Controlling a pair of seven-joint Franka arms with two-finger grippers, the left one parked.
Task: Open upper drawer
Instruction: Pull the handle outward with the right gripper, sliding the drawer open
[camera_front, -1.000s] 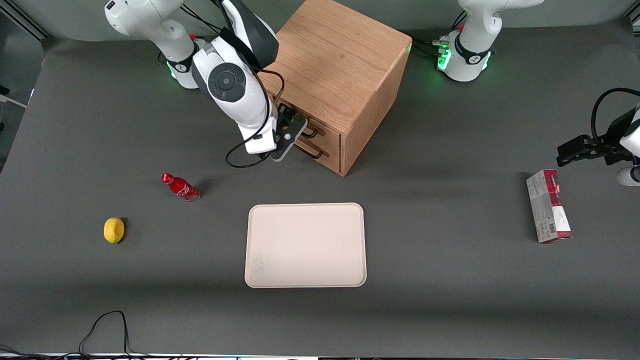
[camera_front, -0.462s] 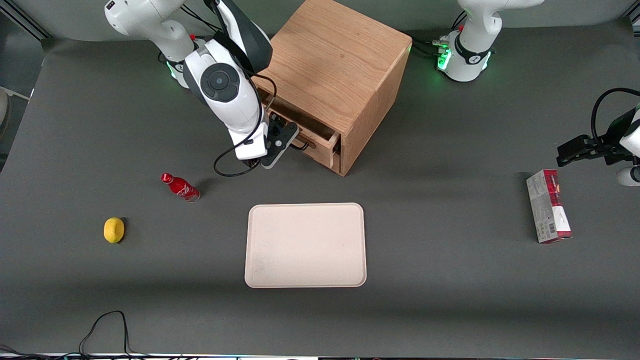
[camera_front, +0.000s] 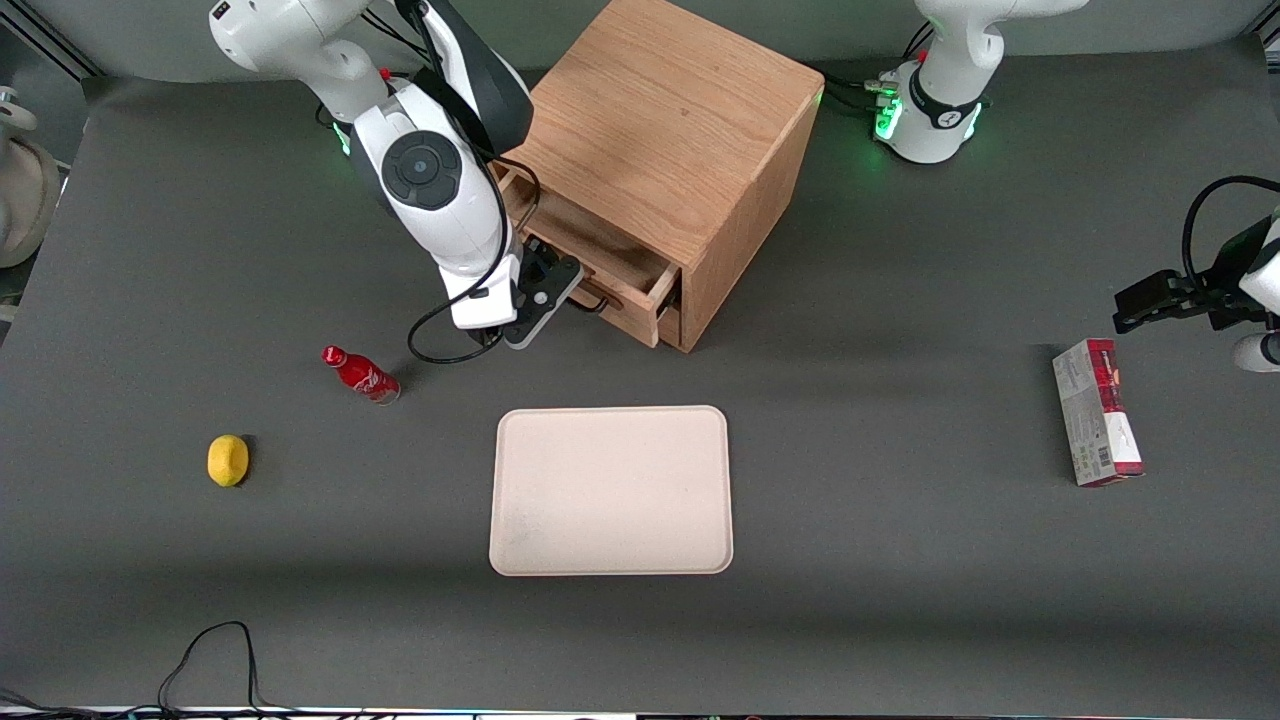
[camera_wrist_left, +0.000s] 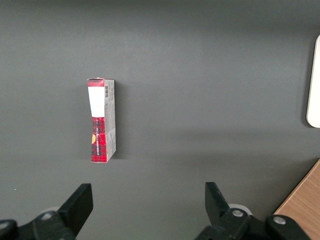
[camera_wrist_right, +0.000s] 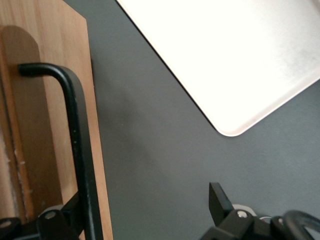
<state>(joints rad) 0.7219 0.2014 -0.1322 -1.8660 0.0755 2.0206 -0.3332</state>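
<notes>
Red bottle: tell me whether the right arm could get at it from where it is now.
Probably yes. The red bottle lies in the open on the table, nearer the front camera than the gripper, with nothing between them. But the gripper is at the upper drawer handle and must leave it first.

Right arm bent down, wrist low; gripper (camera_front: 556, 290) at drawer-front height, fingers (camera_wrist_right: 218, 198) spread apart.
</notes>
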